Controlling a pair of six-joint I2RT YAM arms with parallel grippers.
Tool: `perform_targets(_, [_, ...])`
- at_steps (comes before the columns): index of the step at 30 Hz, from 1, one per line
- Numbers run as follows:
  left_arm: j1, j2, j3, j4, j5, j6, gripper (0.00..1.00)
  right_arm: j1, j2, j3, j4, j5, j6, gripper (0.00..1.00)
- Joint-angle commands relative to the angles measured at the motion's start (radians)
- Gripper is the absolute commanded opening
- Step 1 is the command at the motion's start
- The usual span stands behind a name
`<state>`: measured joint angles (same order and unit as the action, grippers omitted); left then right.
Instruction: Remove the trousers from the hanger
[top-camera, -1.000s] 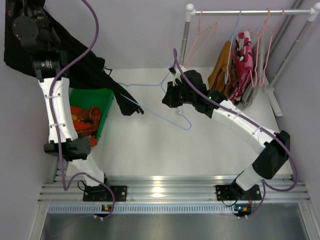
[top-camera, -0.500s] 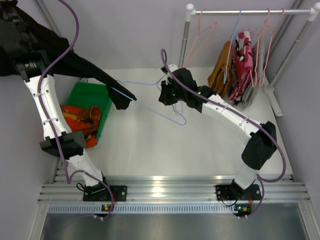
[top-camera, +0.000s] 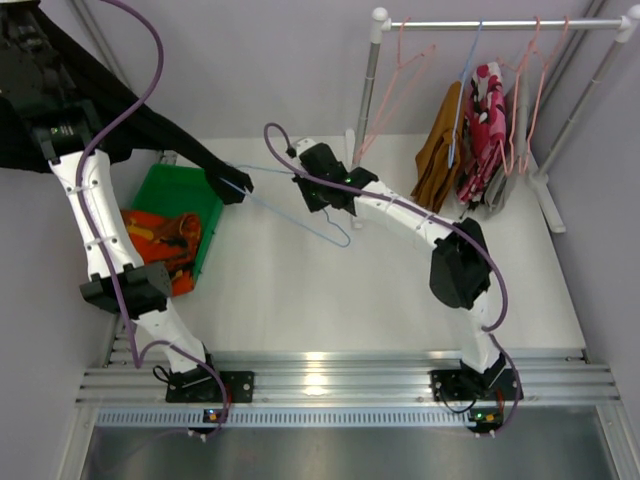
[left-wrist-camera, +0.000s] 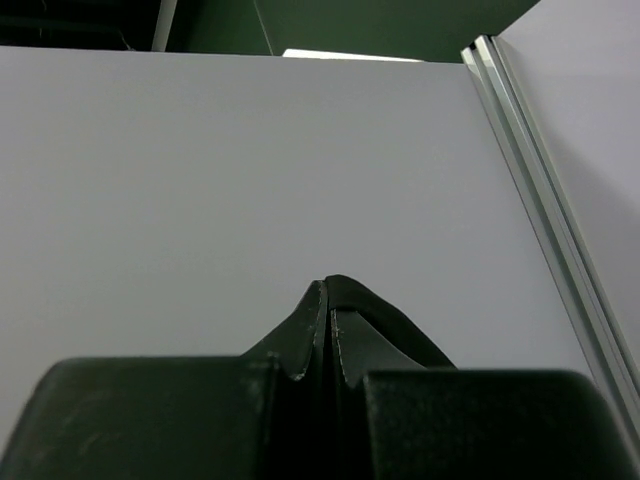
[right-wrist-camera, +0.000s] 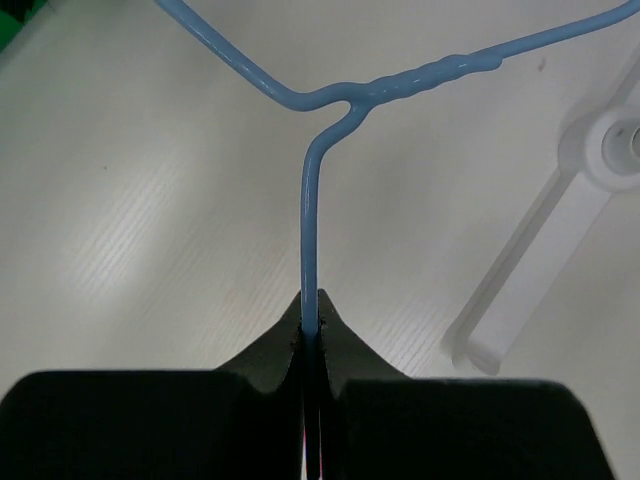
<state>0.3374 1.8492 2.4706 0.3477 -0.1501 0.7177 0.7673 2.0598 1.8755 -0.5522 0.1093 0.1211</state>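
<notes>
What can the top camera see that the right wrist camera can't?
Only the top camera shows the black trousers stretched from the left arm, high on the left, to one end of the blue hanger. It also shows the green bin holding orange trousers, and the mustard trousers and floral trousers on the rack. Only the right wrist camera shows, close up, the right gripper shut on the hanger's wire by its twisted neck. Both show the hanger, the white table and the rack's foot.
</notes>
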Motion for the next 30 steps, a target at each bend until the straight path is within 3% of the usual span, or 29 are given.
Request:
perform_targets(1, [0.005,-0.068,0.042,0.096,0.055,-0.035,0.00,0.062,0.020,0.140,0.011,0.108,-0.098,0.00])
perform_targets(6, [0.006,-0.091,0.031,0.088,0.058,-0.070,0.00,0.134,0.069,0.240,0.023,0.191,-0.228,0.00])
perform_targets(11, [0.006,-0.131,-0.022,0.102,0.103,-0.141,0.00,0.165,0.129,0.355,-0.005,0.141,-0.247,0.00])
perform_targets(19, [0.006,-0.130,-0.019,0.145,0.106,-0.184,0.00,0.256,0.307,0.499,-0.064,0.191,-0.357,0.00])
perform_targets(30, [0.005,-0.165,-0.021,0.140,0.145,-0.291,0.00,0.253,0.329,0.464,-0.032,0.227,-0.367,0.00])
